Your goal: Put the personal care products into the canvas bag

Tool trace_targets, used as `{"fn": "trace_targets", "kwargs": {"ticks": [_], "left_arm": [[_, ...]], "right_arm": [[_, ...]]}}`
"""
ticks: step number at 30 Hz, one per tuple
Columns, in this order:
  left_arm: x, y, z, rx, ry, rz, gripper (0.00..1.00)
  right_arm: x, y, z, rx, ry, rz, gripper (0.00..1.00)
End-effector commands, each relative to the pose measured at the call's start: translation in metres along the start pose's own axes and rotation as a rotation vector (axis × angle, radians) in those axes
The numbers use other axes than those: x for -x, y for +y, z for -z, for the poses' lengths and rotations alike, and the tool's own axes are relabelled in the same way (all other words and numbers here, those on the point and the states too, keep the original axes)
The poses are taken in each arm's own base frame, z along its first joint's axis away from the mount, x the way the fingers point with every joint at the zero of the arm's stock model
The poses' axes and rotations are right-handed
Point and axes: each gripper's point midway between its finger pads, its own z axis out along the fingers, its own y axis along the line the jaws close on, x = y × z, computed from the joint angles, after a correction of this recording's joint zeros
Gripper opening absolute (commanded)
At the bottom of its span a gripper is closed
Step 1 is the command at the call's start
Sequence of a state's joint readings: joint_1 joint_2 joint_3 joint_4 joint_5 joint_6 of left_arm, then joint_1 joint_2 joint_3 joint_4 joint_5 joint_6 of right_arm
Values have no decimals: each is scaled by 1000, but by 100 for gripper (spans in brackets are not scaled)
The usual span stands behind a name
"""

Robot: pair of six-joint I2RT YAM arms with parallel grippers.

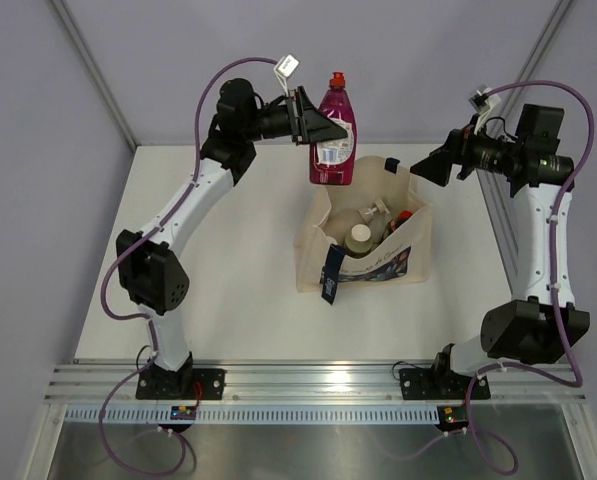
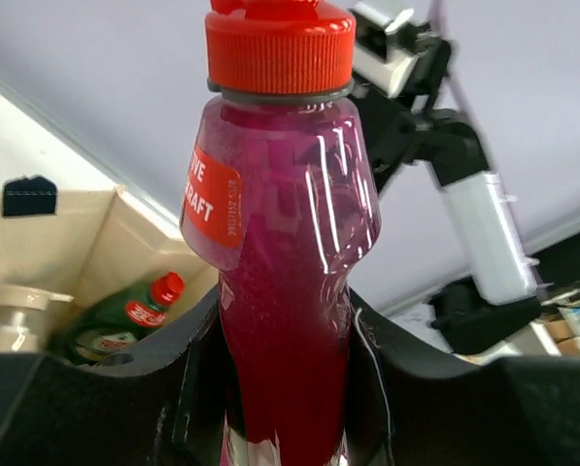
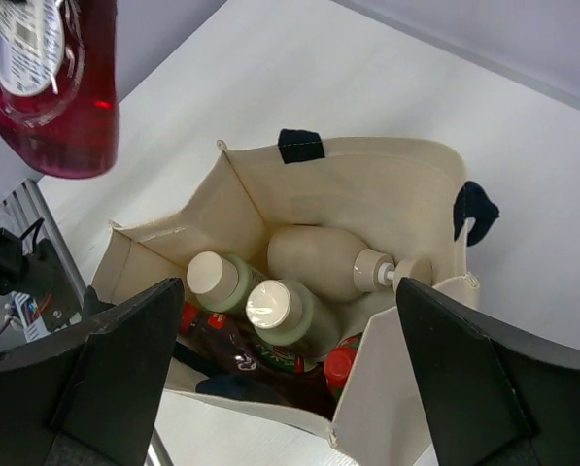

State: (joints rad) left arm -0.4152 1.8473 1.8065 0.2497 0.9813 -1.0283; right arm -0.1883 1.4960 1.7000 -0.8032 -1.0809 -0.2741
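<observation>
Red squeeze bottle [image 1: 335, 135] hangs roughly upright, cap uppermost, gripped at its waist by the left jaws, which are closed partway around it. It is in the air high over the near left side of the canvas bag [image 1: 313, 268], whose open mouth lies below it and farther from the arms. The right jaws are spread wide and empty, above the desk [image 1: 228, 250] beside the bag.

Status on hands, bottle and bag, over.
Left hand shut on red bottle, held upright near canvas bag. Right hand open, empty, beside bag. Bag mouth open, other bottles inside; nothing blocking.
</observation>
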Motion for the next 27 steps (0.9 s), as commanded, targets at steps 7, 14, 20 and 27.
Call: {"fn": "trace_targets", "kwargs": {"ticks": [7,14,20,27], "left_arm": [[-61,79,-58,409,221,-277,0],[-123,116,-48,581,439,-414,1],[-156,116,-38,633,572,-522,33],[-137,63,-38,545,502,-558,82]], "right_arm": [[7,11,20,-42,-49,44,99],[-5,7,21,-54,-32,22,100],[-13,2,20,-71,-5,6,99],[-16,5,27,-111,14,51,99]]}}
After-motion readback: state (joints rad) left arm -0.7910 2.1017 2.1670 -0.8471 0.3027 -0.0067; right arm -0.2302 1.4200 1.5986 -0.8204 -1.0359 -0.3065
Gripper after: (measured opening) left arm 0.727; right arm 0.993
